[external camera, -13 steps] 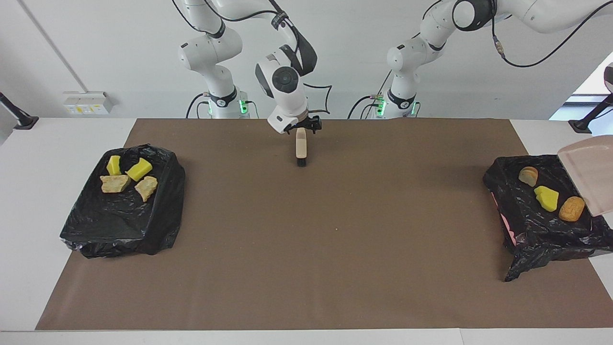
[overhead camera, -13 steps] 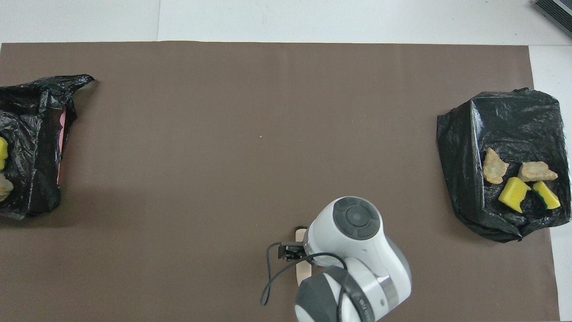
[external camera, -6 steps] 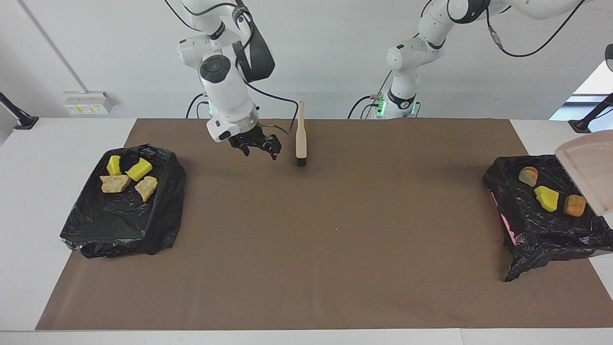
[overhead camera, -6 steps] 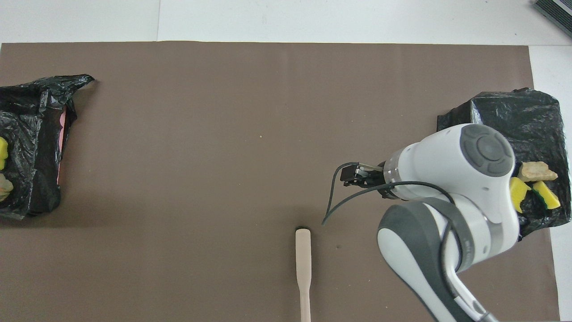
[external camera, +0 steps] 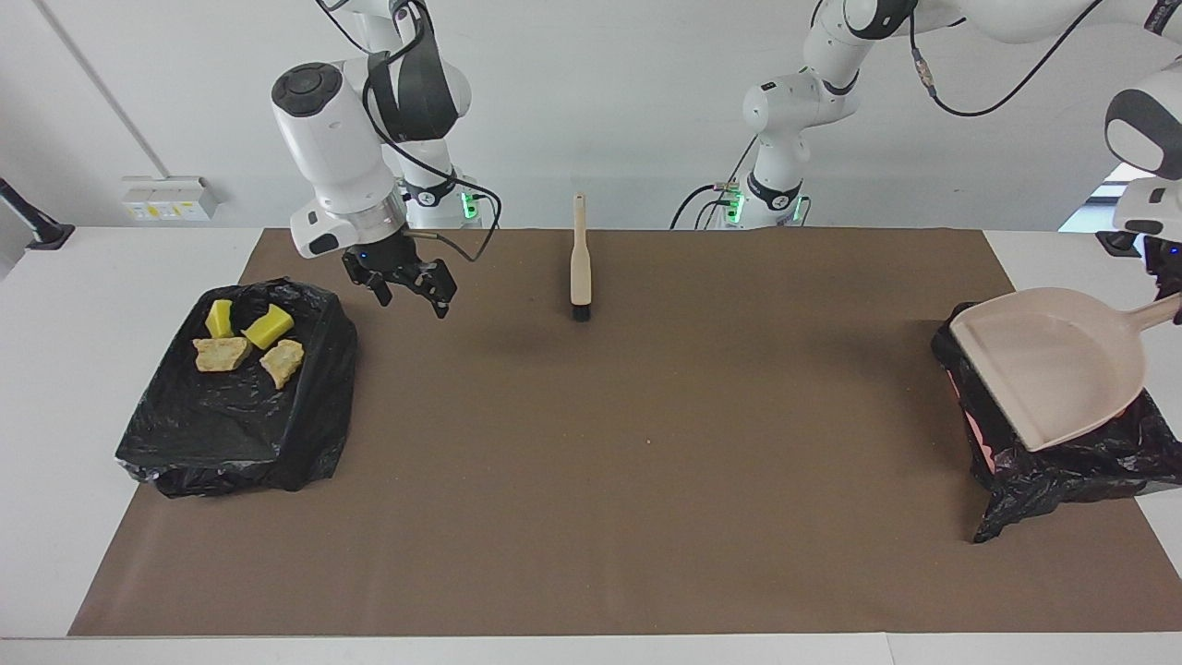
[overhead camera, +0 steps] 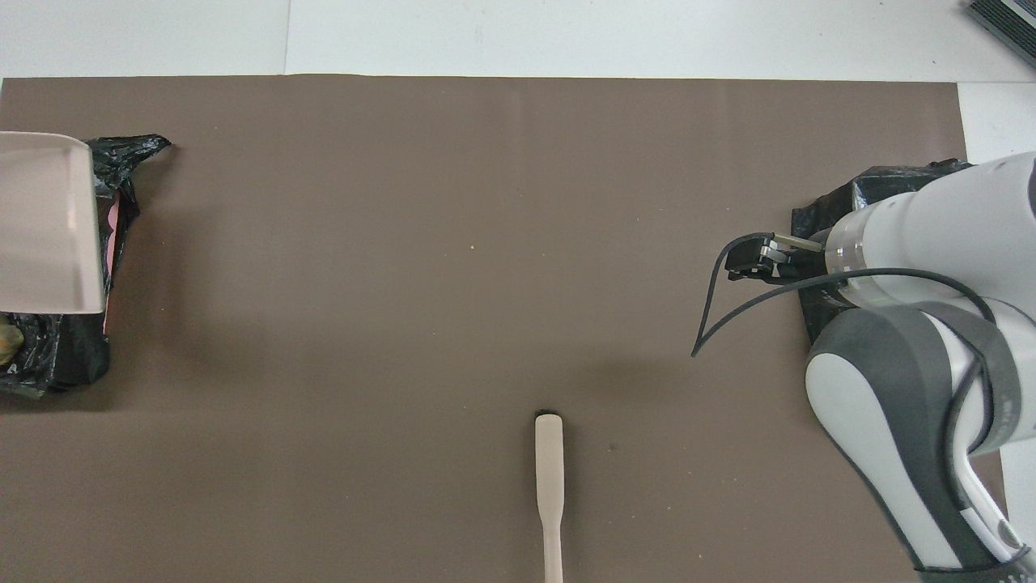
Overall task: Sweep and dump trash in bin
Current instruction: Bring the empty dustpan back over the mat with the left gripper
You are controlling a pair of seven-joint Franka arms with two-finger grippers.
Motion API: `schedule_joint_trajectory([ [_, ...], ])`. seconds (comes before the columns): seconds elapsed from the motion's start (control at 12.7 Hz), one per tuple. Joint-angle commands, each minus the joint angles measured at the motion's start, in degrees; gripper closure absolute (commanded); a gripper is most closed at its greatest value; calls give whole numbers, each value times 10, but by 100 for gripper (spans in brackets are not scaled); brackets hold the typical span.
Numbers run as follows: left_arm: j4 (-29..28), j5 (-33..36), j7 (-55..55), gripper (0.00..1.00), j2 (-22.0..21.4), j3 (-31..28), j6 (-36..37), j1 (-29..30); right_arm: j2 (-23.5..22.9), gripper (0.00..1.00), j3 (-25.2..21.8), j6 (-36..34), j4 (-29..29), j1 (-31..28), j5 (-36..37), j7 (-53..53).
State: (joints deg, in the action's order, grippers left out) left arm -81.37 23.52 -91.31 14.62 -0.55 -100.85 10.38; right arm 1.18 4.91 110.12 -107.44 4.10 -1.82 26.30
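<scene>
Yellow chunks and bread-like trash (external camera: 245, 337) lie on the black-bagged bin (external camera: 231, 434) at the right arm's end of the table. My right gripper (external camera: 411, 297) (overhead camera: 749, 261) hangs open and empty over the mat beside that bin (overhead camera: 817, 219). A beige brush (external camera: 580, 268) (overhead camera: 549, 461) stands on its bristles on the mat, close to the robots. My left gripper (external camera: 1165, 282) is shut on the handle of the pink dustpan (external camera: 1053, 369) (overhead camera: 44, 227). The pan hovers over the other bagged bin (external camera: 1043, 471) and hides most of its trash; one piece (overhead camera: 6, 344) shows.
A brown mat (external camera: 646, 480) covers the table between the two bins. A small crumb (external camera: 649, 441) lies near its middle. The white table edge (external camera: 55, 369) runs outside the mat.
My right gripper has left the brush and swung toward the bin at its end. The left arm has brought the dustpan in over its bin, covering the trash there.
</scene>
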Motion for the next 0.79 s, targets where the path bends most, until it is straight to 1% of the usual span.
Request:
schedule_joint_trajectory([
  [0.0, -89, -51, 116, 100, -53, -9, 9, -59, 3, 0, 8, -50, 58, -4, 26, -7],
  [0.16, -114, -78, 217, 100, -59, -9, 18, -109, 3, 0, 7, -116, 115, -6, 37, -13],
  [0.32, -135, -109, 322, 100, -67, -9, 17, -150, 3, 0, 7, -162, 153, -16, 37, -38],
  [0.55, -136, -150, 453, 100, -66, -9, 19, -215, 10, 0, 6, -221, 195, -44, 35, -72],
  [0.63, -129, -167, 507, 100, -62, -9, 21, -242, 16, 0, 6, -234, 208, -62, 36, -84],
  [0.71, -126, -183, 563, 100, -56, -9, 21, -267, 22, 0, 6, -247, 210, -75, 35, -101],
])
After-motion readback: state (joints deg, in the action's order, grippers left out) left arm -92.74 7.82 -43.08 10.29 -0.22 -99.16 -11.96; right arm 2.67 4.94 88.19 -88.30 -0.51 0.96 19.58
